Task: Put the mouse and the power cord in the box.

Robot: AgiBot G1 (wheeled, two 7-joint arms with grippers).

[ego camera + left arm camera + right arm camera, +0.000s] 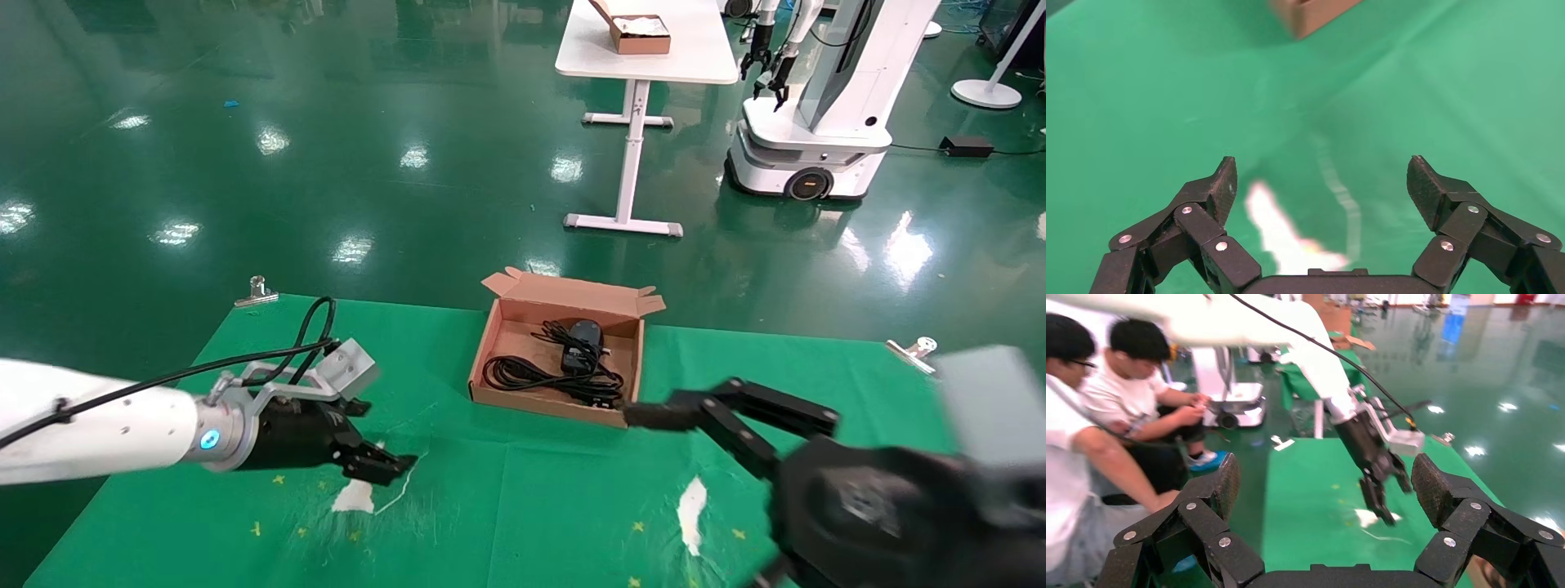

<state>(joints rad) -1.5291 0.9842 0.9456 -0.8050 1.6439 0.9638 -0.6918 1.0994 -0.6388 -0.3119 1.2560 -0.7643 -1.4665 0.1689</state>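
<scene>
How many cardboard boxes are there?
2. One box lies open on the green cloth, with the mouse and power cord inside. Another box sits on the far white table. Others may be hidden from view.

A shallow brown cardboard box point(490, 359) sits open at the centre of the head view, lid flap raised at its far side. Inside lie a small black oval mouse point(585, 333) and a looped thick black power cord point(531, 376).
</scene>
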